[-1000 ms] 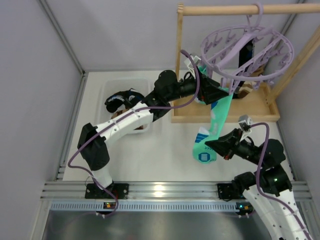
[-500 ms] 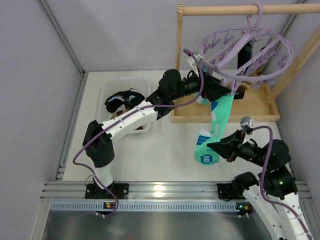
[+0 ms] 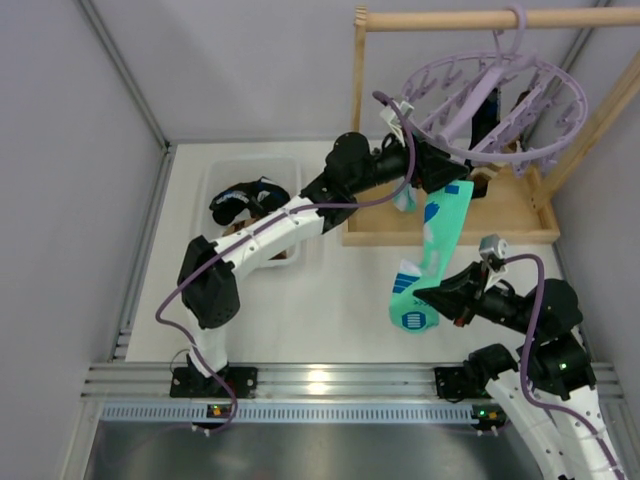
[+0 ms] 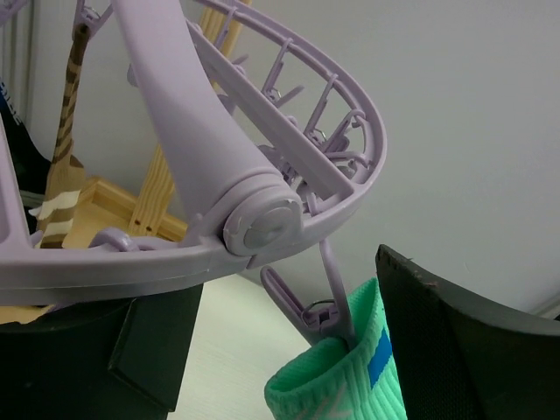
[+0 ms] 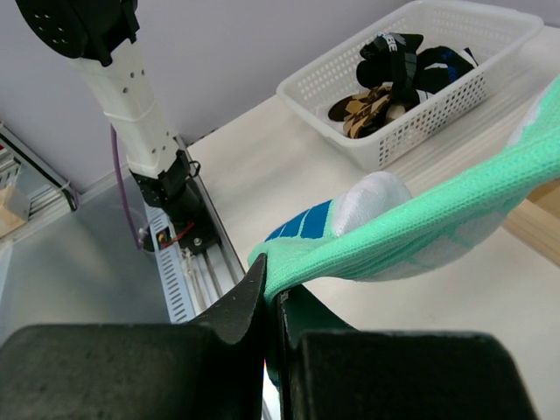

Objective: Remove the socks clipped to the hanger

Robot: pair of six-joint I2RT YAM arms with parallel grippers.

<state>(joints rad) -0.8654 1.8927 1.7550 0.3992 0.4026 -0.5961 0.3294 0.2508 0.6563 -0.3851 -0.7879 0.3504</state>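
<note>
Mint-green with white and blue marks, the sock point(image 3: 437, 240) hung by its cuff from a clip point(image 4: 317, 317) at the rim of the lavender hanger point(image 3: 497, 100), which hooked over the wooden rail point(image 3: 440, 19). The right gripper point(image 3: 428, 292) pinched the sock's lower end, jaws pressed onto the fabric. The left gripper point(image 3: 447, 182) stood spread, one finger either side of cuff and clip. Further left, a white basket point(image 3: 212, 180) held dark socks point(image 3: 240, 200).
</note>
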